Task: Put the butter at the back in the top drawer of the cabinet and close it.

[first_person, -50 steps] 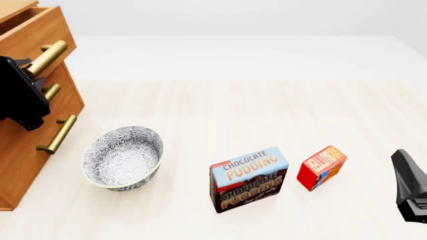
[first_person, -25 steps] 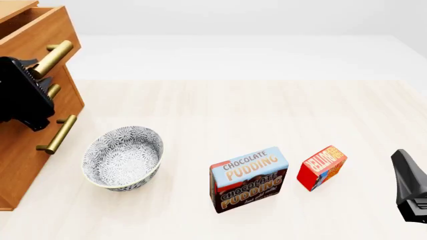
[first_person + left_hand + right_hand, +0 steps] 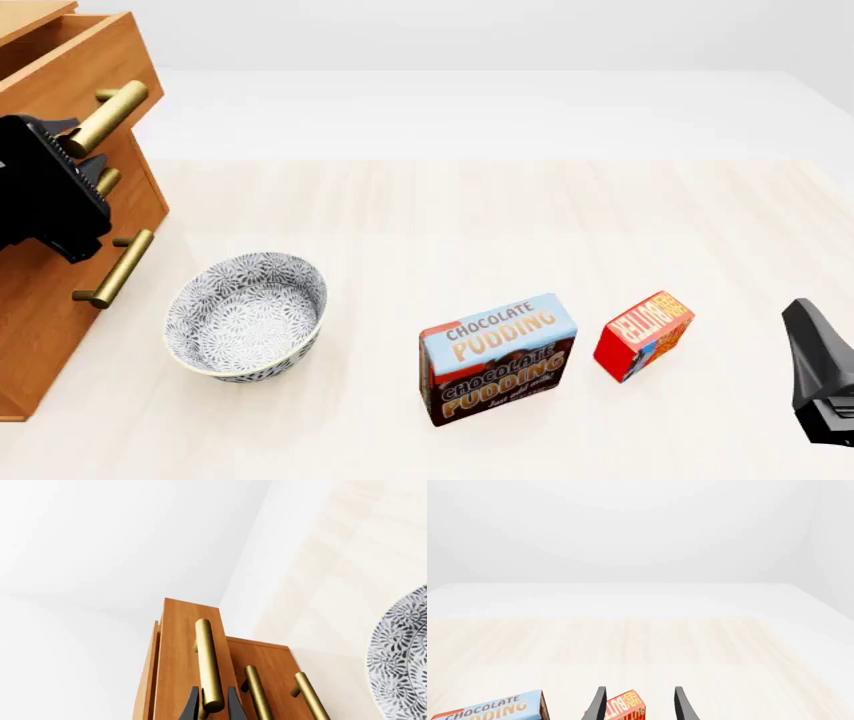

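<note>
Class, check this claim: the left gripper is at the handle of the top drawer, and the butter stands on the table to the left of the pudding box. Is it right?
One detail is wrong. The front view shows the butter standing to the right of the pudding box, not to its left. The rest holds: the left gripper is at the brass handle of the top drawer.

Red butter (image 3: pixel 645 334) upright; top drawer (image 3: pixel 74 62) seemingly ajar.

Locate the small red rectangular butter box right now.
In the front view, the small red butter box stands on the light wooden table at the near right, just right of the blue-and-brown chocolate pudding box, with the right gripper beyond it.
</note>
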You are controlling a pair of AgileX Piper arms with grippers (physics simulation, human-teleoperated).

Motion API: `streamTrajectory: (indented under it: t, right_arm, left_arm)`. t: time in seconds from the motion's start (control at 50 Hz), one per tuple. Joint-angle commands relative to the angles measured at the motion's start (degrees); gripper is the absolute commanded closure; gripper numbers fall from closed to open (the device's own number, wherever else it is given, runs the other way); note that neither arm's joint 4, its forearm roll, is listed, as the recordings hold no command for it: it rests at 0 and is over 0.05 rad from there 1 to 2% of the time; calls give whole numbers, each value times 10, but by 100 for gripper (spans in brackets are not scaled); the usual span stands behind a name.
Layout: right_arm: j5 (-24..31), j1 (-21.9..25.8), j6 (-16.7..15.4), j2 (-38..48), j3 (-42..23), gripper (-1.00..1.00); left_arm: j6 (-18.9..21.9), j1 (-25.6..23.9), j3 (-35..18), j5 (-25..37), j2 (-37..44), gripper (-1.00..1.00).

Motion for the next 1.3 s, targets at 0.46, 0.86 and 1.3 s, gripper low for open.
streamTrajectory:
  t: [0.46,0.86,1.3]
  right_arm:
    - [0,0,0,0,0,-100]
    - [0,0,0,0,0,-100]
    - [0,0,0,0,0,-100]
  left_arm:
    - [0,-27,22,18,30,100]
    - [0,-27,22,18,30,100]
    - [0,-27,22,18,30,-100]
